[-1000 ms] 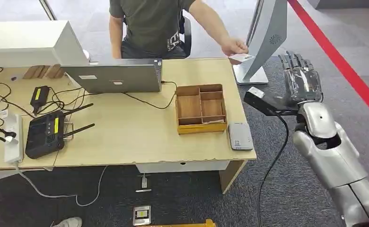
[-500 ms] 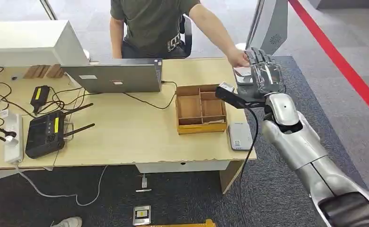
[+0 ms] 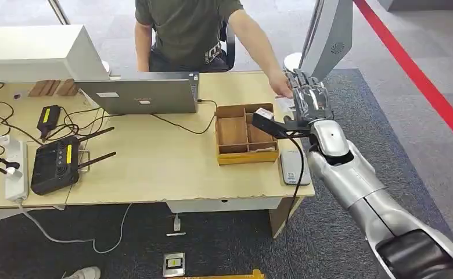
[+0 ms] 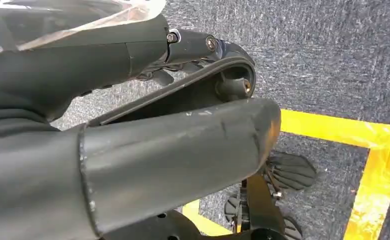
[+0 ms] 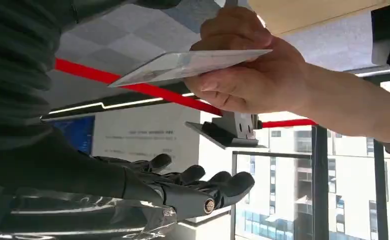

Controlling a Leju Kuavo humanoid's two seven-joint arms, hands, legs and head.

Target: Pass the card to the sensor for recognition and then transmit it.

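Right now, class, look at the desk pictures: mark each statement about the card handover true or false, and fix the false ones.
1. A person's hand holds the card. True.
2. The right hand already grips the card. False: its fingers are spread, apart from the card.
3. The wooden tray sits on the desk, beside the laptop. True.
4. The grey reader lies inside the tray. False: it lies on the desk, next to the tray.
5. The person stands on the robot's side of the desk. False: the person sits at the far side.
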